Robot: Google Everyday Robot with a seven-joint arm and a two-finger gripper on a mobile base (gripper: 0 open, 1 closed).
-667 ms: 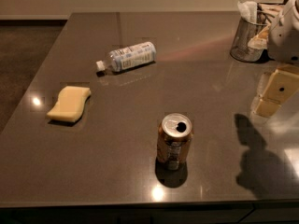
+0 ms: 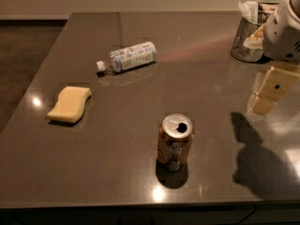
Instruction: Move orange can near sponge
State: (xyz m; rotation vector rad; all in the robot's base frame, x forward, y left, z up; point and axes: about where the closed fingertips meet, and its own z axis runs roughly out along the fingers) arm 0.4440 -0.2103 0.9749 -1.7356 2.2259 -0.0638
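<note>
The orange can (image 2: 175, 142) stands upright near the table's front edge, with its silver top and opening facing up. The pale yellow sponge (image 2: 70, 104) lies flat at the left of the table, well apart from the can. My gripper (image 2: 270, 91) hangs above the table at the right edge of the view, to the right of the can and farther back, touching nothing. It casts a shadow on the table (image 2: 140, 186) right of the can.
A clear plastic bottle (image 2: 127, 57) with a white cap lies on its side at the back left of centre. A wire mesh container (image 2: 245, 43) with napkins stands at the back right, behind the arm's white housing (image 2: 283, 29). The floor lies beyond the table's left edge.
</note>
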